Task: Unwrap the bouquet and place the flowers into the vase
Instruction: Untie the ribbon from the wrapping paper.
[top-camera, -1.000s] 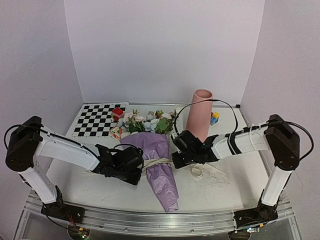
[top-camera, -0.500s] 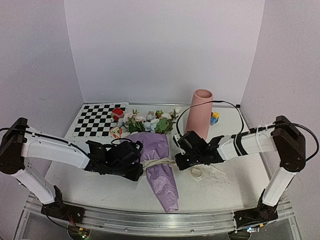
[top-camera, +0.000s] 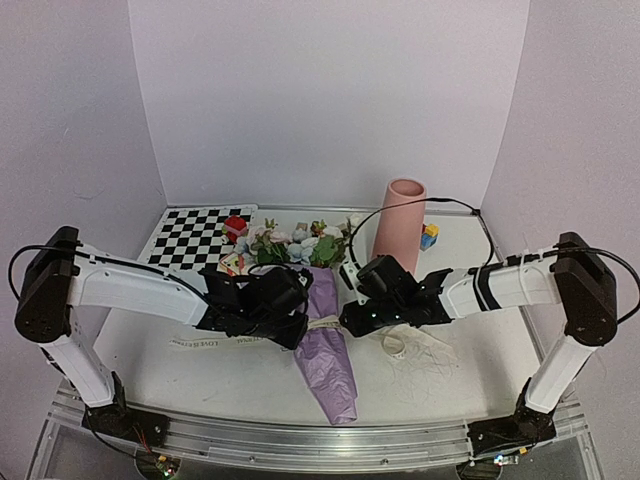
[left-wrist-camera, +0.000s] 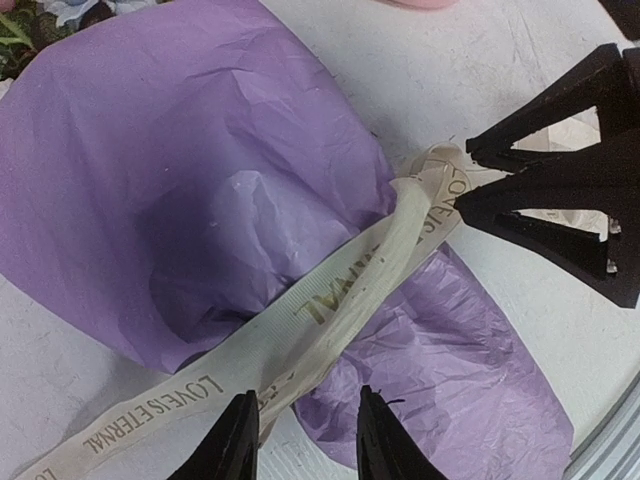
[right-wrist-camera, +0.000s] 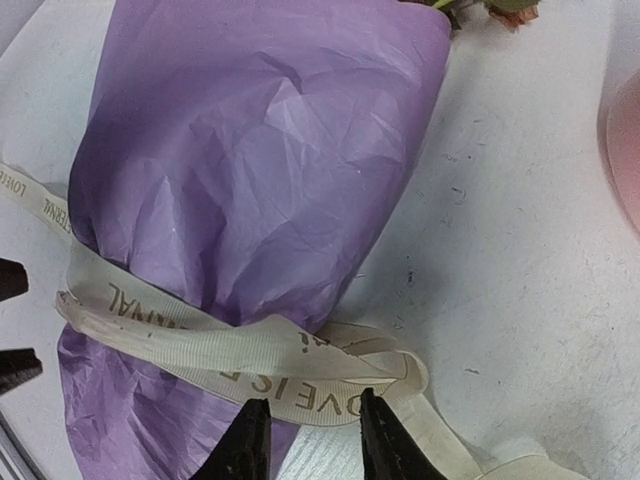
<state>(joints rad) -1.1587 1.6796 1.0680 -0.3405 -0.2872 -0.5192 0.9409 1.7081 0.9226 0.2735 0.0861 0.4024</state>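
poised low over the bouquet (top-camera: 327, 335) with left gripper (left-wrist-camera: 305, 418) and right gripper (right-wrist-camera: 310, 422), jaws of each partly apart, tips just beside the cream ribbon (left-wrist-camera: 335, 285).

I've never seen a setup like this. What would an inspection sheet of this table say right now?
Surface: white table.
Job's things: bouquet lying flat, wrapped, cream ribbon around it; flowers inside; vase upright behind.
Clutter: checkerboard, toy blocks, whitish tangle.
Grippers: left gripper and right gripper open, low at the ribbon.
Cables: black cable loops past the vase.
Surroundings: plain pale walls.
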